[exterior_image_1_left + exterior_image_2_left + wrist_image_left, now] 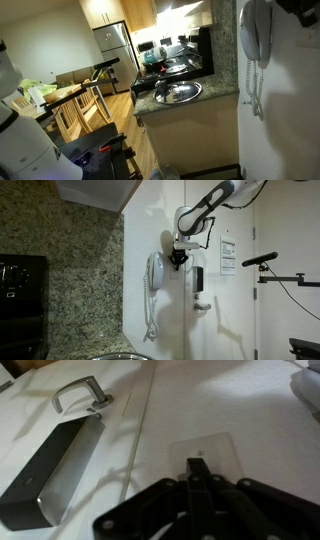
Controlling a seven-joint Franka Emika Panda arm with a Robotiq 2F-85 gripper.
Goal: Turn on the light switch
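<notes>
In the wrist view the light switch [212,452] is a small off-white flat plate on the white wall, with a small screw near its middle. My gripper [197,480] is shut and empty, and its joined fingertips point at the plate's lower part, right at or touching it. In an exterior view the gripper [178,258] is up against the wall next to the white wall phone [155,276], and the switch is partly hidden behind it. In an exterior view a dark part of the arm [303,8] shows at the top corner.
A black lock box [50,475] and a metal door handle [78,395] sit close to the switch. The wall phone [256,32] has a dangling cord. A paper notice [228,255] hangs on the door. Beyond are a granite counter with a round metal tray and a fridge [115,45].
</notes>
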